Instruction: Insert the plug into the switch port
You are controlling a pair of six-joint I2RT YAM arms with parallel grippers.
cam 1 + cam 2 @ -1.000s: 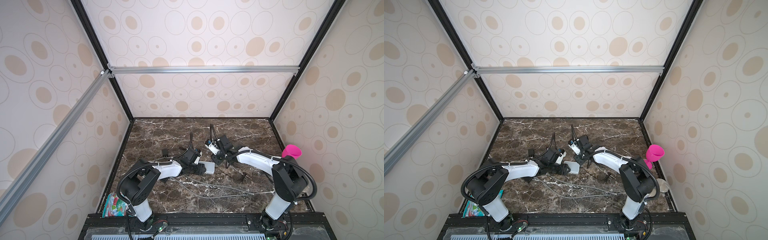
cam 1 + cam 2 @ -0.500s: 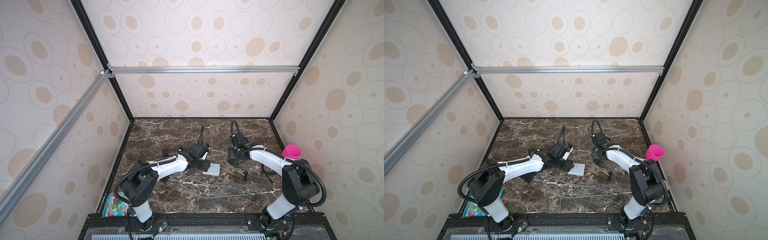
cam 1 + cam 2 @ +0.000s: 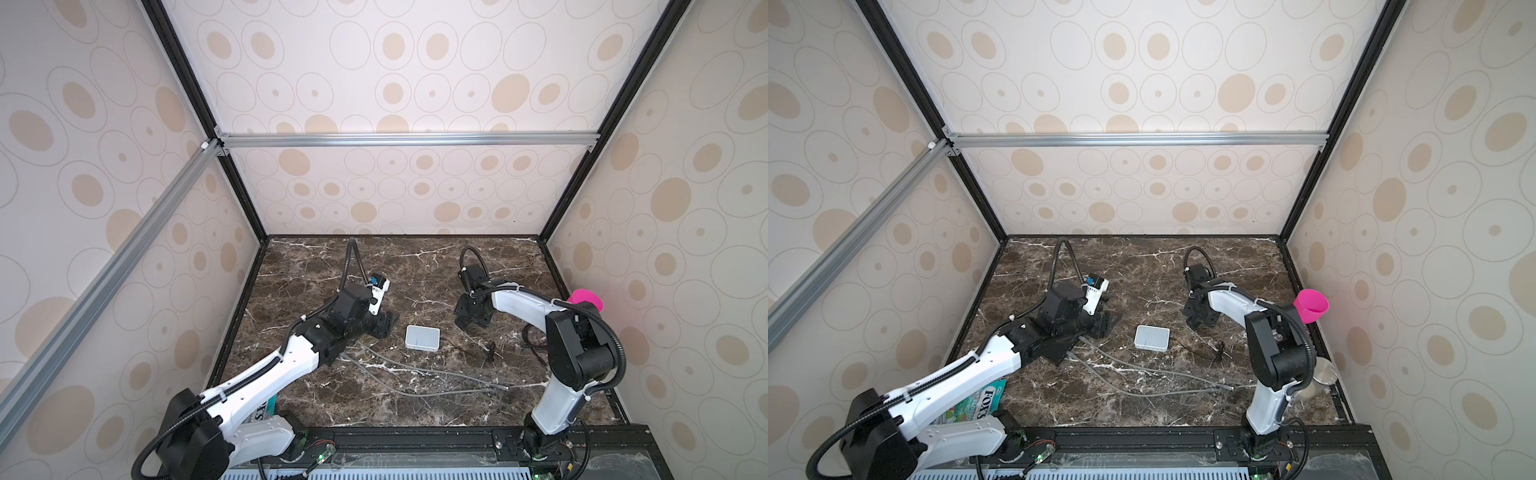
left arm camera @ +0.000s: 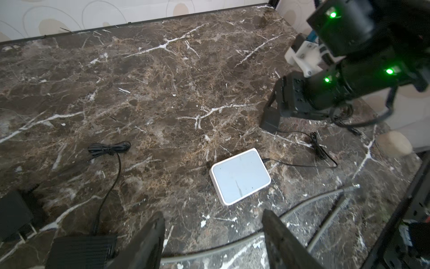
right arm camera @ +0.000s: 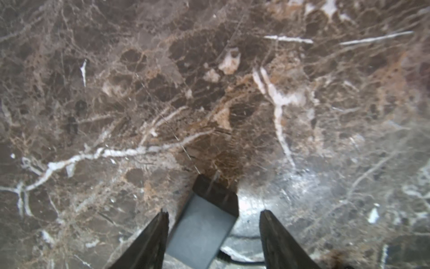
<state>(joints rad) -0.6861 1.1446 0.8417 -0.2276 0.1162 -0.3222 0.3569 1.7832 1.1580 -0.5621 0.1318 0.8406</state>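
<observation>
A packet printed "FOX'S" [image 3: 984, 400] lay by the table's [image 3: 415, 266] near left edge (the only legible writing). The white switch [image 3: 422, 337] sat mid-table, well apart from both arms, with a black plug [image 4: 266, 160] at its side. The left tool [image 4: 213, 214] stood apart, empty. The right tool [image 5: 214, 212] stood apart around a dark adapter block [image 5: 200, 235], with a gap on one side.

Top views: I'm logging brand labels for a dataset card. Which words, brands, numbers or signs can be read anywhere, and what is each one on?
"FOX'S": on the green and white packet lying at the near left, partly hidden.
Smaller print on that packet: too blurred to read.
White switch: no readable marking on its top.
Nothing else legible in any view.
</observation>
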